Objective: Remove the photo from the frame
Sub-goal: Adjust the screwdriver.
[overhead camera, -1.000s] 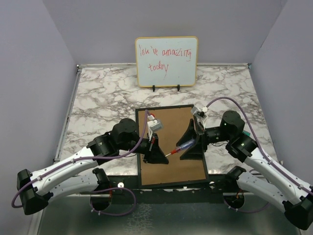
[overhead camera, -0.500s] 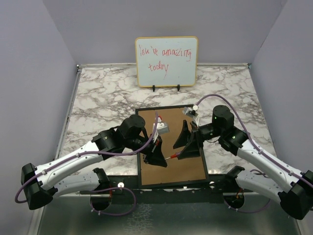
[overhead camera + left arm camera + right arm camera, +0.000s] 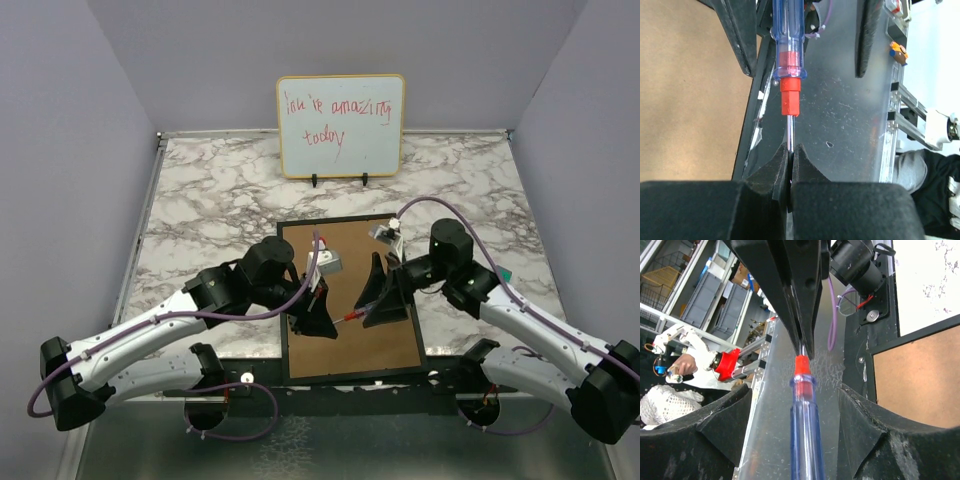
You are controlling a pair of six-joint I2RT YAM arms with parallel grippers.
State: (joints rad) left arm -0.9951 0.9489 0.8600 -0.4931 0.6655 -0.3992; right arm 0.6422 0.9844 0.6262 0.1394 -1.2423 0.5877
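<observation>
A white-and-grey marbled counter (image 3: 220,200) is enclosed on 3 sides by plain lavender walls (image 3: 80,150), and a whiteboard (image 3: 341,125) with red handwriting is propped at its far edge. The frame (image 3: 345,255) is laid at the near edge, brown back panel up. A screwdriver (image 3: 788,30) is clenched by its metal shaft in the left tool (image 3: 790,152); its blue handle is flanked by the released right tool (image 3: 794,389), with gaps on both sides.

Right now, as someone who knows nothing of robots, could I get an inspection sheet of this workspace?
Surface: marble table.
Job's things: frame lies back up, brown panel showing; photo not seen.
Clutter: whiteboard with red writing at the rear.
Grippers: left gripper shut on the screwdriver, at its metal shaft; right gripper open, jaws either side of its handle.
Cables: purple cable looping along each arm.
Surroundings: plain lilac walls.
</observation>
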